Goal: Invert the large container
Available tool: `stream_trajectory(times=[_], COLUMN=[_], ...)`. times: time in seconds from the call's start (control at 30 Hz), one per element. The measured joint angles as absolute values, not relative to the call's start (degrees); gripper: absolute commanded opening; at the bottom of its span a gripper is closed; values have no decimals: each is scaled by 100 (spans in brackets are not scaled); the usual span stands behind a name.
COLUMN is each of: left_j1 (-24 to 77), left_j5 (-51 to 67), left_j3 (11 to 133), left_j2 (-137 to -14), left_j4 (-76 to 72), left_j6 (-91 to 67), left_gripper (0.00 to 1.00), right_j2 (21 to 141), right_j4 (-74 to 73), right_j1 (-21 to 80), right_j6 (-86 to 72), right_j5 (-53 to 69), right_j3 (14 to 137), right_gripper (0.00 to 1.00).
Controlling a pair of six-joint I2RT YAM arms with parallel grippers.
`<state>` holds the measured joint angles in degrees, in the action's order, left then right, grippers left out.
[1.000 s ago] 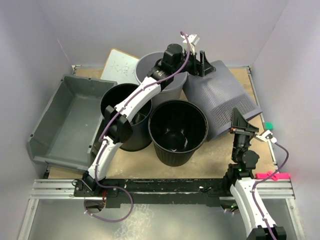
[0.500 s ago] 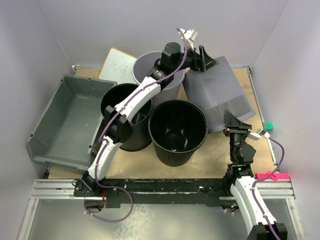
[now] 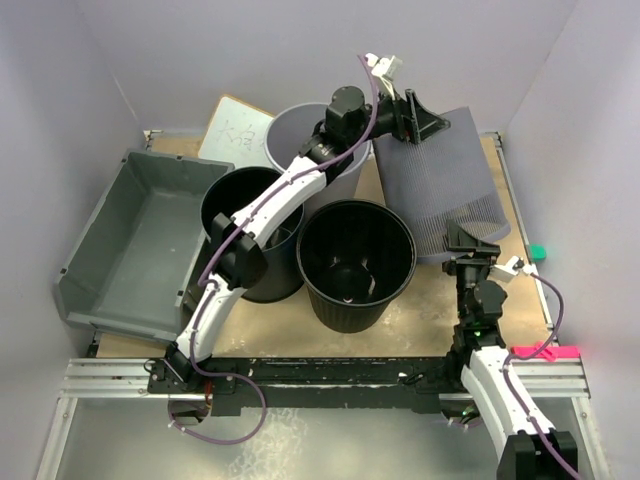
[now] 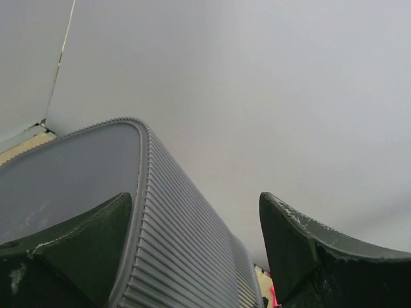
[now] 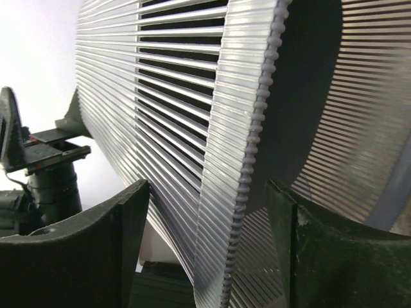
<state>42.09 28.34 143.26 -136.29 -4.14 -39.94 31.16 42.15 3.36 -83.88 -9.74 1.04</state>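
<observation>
A grey tub sits far left, mouth up, its outer long side close against the left wall and well apart from both grippers. Two black buckets and a grey bucket crowd the middle between them.

The tub is smooth, with sloped walls and a rimmed edge. There's little room on its left, and a black bucket is right beside its inner rim.

Both arms are at the large container, the dark ribbed bin on the right, which is tipped on its side. The left gripper spreads wide around the bin's far corner, gripping nothing. The right gripper straddles the beaded rim, with gaps on either side.
</observation>
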Motion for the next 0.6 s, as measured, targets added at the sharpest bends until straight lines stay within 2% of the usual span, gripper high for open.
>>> stream_trajectory(times=[0.2,0.43,0.6], left_j1=[4401,4904,5210], left_j5=[2834,2989,3264], left_j3=[14324,14073,13917], left_j2=[-13541,-13227,-13163], left_j4=[-513,-576,-276], left_j6=[-3977,-3918,-4005], left_gripper=[76,76,76], right_j2=[3389,3673,3457], right_j4=[4185,4034,3688], right_j1=[336,331,349], right_j6=[-8571,-8882,-9017], right_j5=[-1096,-1260,-1240], right_j3=[104,104,104], right_gripper=[100,100,100])
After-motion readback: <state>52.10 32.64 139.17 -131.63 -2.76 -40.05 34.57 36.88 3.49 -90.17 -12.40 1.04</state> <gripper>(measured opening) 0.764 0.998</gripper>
